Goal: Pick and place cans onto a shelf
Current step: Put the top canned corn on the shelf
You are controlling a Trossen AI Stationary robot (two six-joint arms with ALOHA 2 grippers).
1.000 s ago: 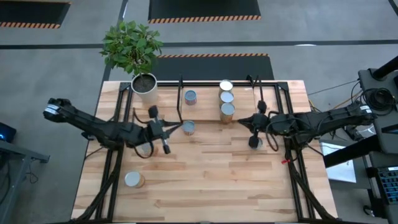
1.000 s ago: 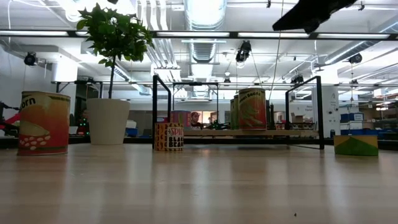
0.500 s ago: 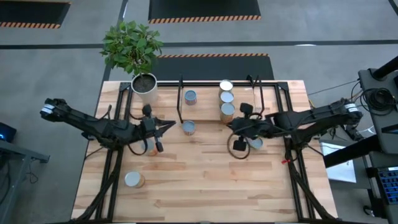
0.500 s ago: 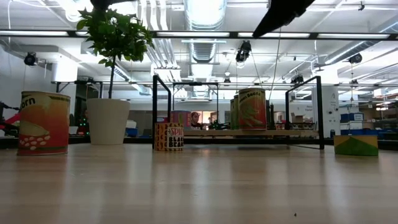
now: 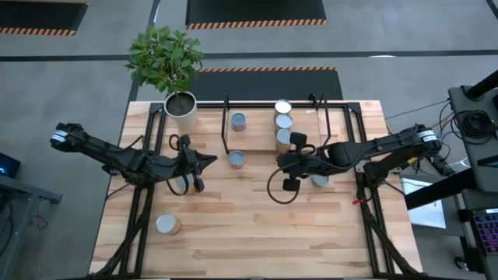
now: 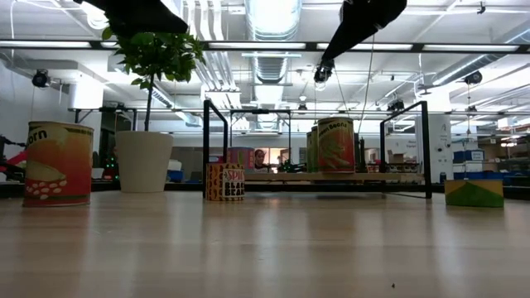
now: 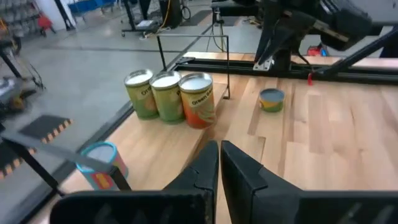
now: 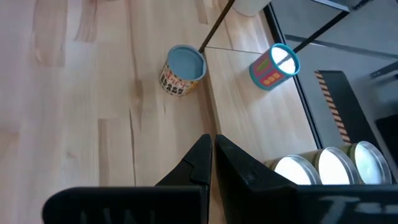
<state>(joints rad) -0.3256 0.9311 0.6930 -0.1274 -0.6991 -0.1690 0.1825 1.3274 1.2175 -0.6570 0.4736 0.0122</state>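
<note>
High view: your two arms hang over the counter (image 5: pixel 257 225) between picks, and neither is carrying anything. The right pincer (image 5: pixel 285 162) sits above the middle of the boards with its fingers pressed together and empty; the left pincer (image 5: pixel 204 160), also closed and empty, hovers on the left side, its tip aimed at the can beside the shelf post (image 5: pixel 236 159).

The shelf (image 5: pixel 261 132) along the far edge already carries a row of three cans (image 5: pixel 283 123) standing close together, plus a teal-sided can (image 5: pixel 238 120) well apart from them toward the plant pot (image 5: pixel 181 109). Four cans are not yet on the shelf: the one by the post, a flat can (image 5: pixel 320 180) beside the right arm, one partly hidden under the left arm, and a lone can (image 5: pixel 166 225) near the front left corner.

Judging by the right wrist view, where the closed fingers (image 8: pixel 205 158) point toward the can at the post (image 8: pixel 181 70), you appear to be lining up the next pick. Both arms are close to that same can, so decide which one takes it and hold the other clear.

The next move calls for spreading the fingers before you descend, then straddling the can's sides and lifting it over the shelf's thin black rod. There seems to be room on the board between the teal can and the row of three.
</note>
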